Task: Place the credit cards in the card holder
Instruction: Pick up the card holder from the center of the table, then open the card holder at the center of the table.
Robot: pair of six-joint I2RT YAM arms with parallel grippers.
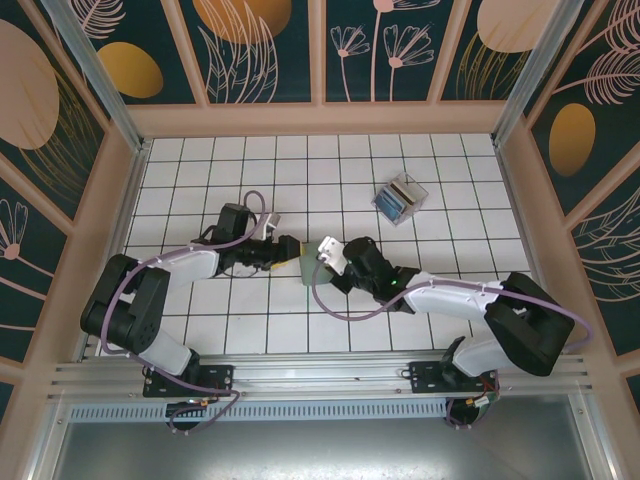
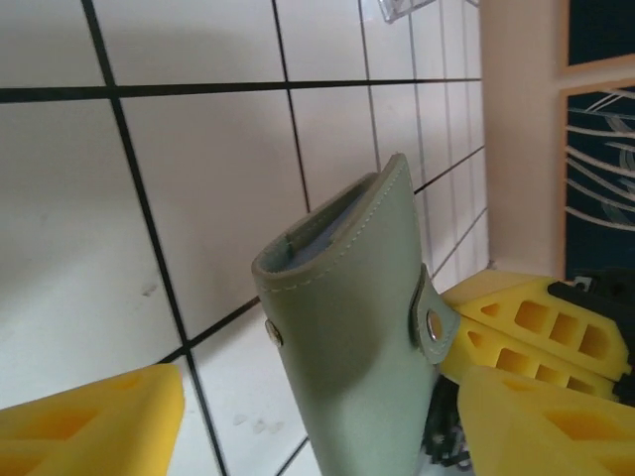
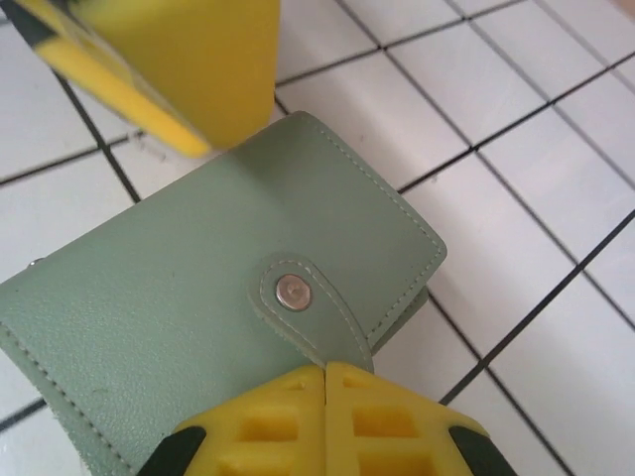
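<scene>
Seeing green card holder [image 3: 189, 297] closed, flat on white tiled table [image 3: 516, 198], strap [image 3: 322, 322] fastened by metal snap [image 3: 291, 291]. Got right gripper [image 3: 325, 382] at bottom edge, yellow pads pressed together right at strap tip. Also seeing blurred yellow block [image 3: 179, 59] top left, overlapping holder's far edge.

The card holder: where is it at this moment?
In the top view the card holder is at mid-table, between the left gripper and the right gripper, whose fingers pinch its snap strap.
</scene>
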